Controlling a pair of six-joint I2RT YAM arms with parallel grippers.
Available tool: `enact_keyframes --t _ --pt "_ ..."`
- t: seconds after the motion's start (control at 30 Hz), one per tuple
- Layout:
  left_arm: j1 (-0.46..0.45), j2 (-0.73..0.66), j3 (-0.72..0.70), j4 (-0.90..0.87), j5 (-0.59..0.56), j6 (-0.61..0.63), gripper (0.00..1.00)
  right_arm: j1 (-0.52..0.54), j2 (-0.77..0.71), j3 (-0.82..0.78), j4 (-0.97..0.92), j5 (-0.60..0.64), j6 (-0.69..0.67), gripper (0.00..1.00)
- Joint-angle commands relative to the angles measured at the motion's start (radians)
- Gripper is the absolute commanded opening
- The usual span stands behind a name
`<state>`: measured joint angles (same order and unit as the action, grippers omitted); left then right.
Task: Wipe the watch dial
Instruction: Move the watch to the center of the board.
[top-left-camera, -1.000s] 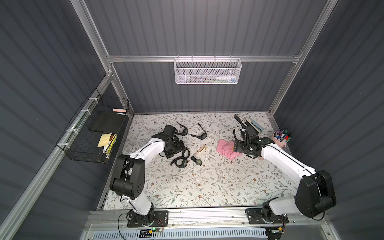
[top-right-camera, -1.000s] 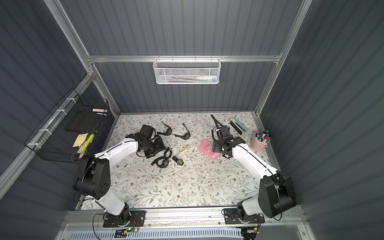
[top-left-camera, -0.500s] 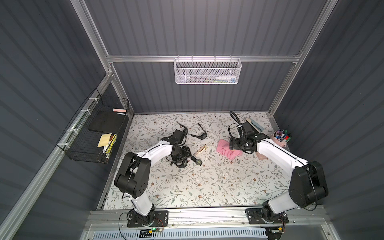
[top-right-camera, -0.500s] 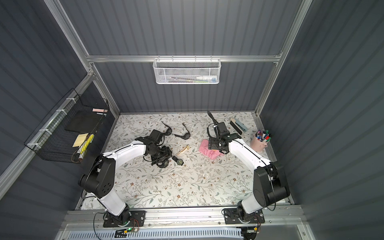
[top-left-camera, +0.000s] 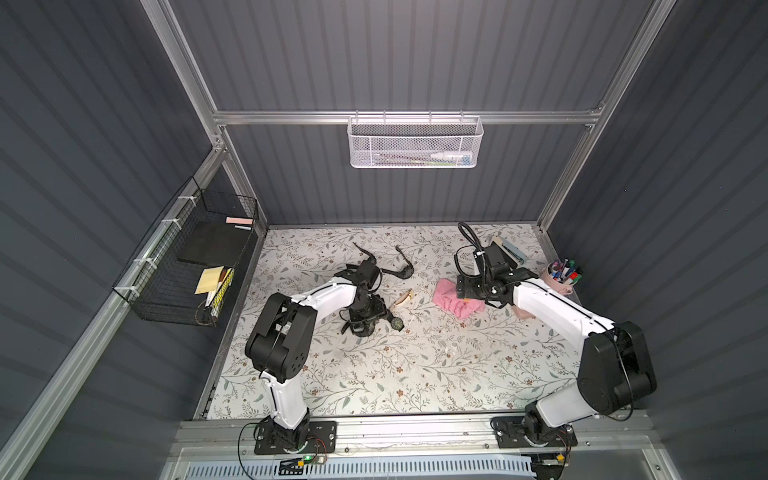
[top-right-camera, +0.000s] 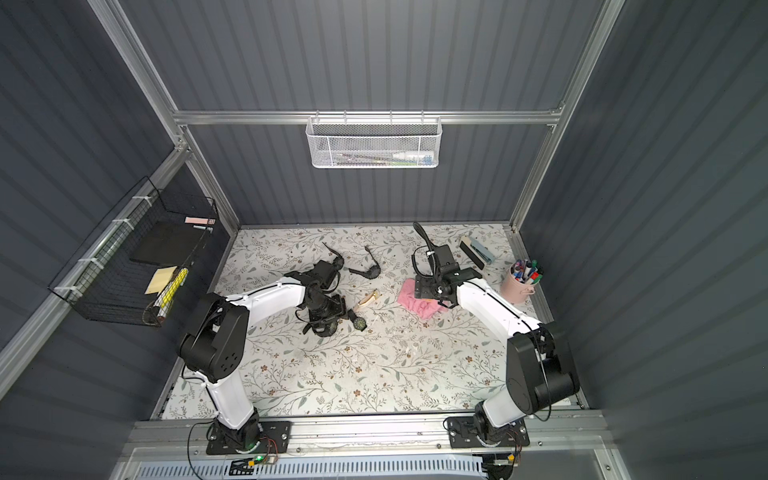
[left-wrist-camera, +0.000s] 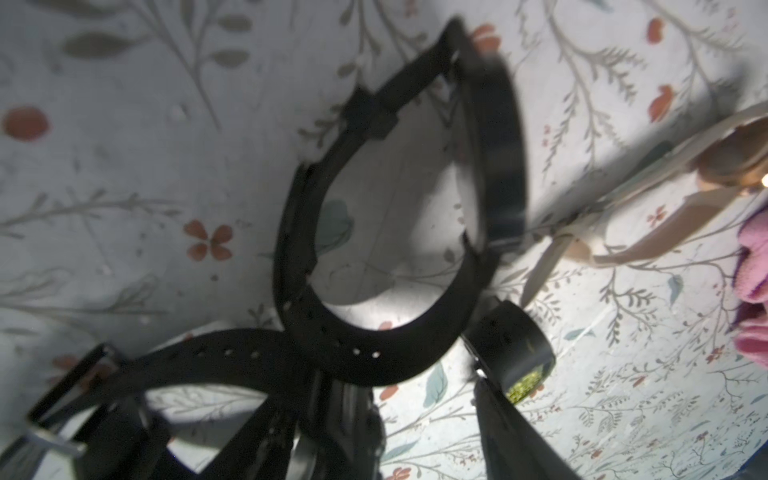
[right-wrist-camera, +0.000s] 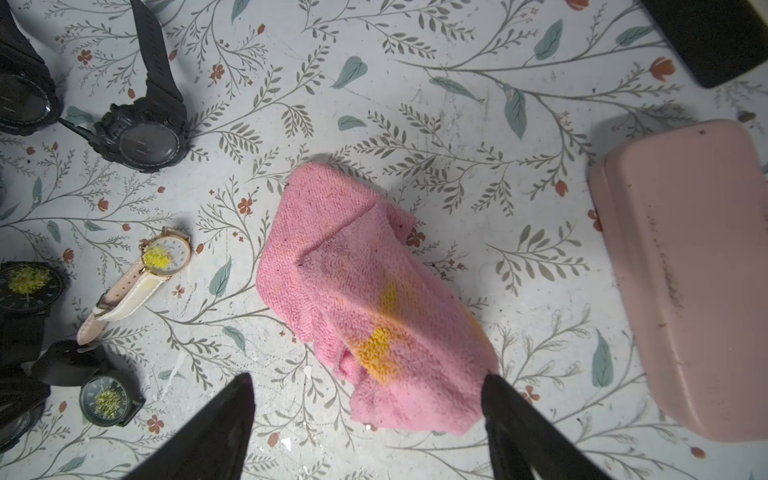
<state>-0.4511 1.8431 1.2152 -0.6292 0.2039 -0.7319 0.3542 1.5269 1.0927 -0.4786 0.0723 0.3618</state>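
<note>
Right gripper (right-wrist-camera: 366, 377) is spread wide open and hangs right over the pink cloth (right-wrist-camera: 365, 299). The cloth sits crumpled a bit right of mid-bench, with yellow stains on it. One fingertip (right-wrist-camera: 505, 399) lines up with the cloth's edge, and I can't tell if it's touching. It isn't holding anything.

Left gripper (top-left-camera: 362, 321) is down low in the cluster of black watches, left of the middle of the bench (top-left-camera: 415, 374). In the left wrist view its fingers are apart. Bare bench shows between one finger (left-wrist-camera: 515, 428) and the dark strap stuff next to it, so as far as I can see it isn't clamped on anything. A buckled strap loop (left-wrist-camera: 399, 357) stands on edge just ahead of it.

Now the dirty dials. The small black watch (left-wrist-camera: 513, 353) lies just beside that finger, with yellow-green crumbs on its dial. The white watch (right-wrist-camera: 166, 253) lies flat between it and the cloth, pale strap, yellow crumbs on the face. Another black watch (right-wrist-camera: 29, 286) by the left gripper has yellow crumbs too.

Two black watches with clear dials (right-wrist-camera: 145, 141) lie nearer the back edge. The pink case (right-wrist-camera: 685, 282) is on the far side of the cloth towards the right edge, and the pen cup (top-left-camera: 561, 276) stands at the right edge.
</note>
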Motion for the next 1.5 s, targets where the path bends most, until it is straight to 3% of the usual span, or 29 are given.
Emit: enact_keyframes --t 0.0,0.6,1.2,1.47 --pt "-0.004 0.036 0.043 -0.043 -0.040 0.039 0.70 -0.004 -0.003 -0.010 0.006 -0.013 -0.001 0.86" --pt "0.001 0.079 0.078 -0.087 -0.030 0.072 0.72 -0.004 0.054 0.005 0.020 -0.072 0.004 0.86" --pt "0.025 -0.020 0.008 -0.186 -0.078 0.167 0.62 -0.003 0.095 0.027 0.020 -0.108 0.003 0.85" --pt "0.052 -0.081 -0.003 -0.258 -0.143 0.198 0.62 -0.003 0.103 0.030 0.020 -0.127 0.006 0.85"
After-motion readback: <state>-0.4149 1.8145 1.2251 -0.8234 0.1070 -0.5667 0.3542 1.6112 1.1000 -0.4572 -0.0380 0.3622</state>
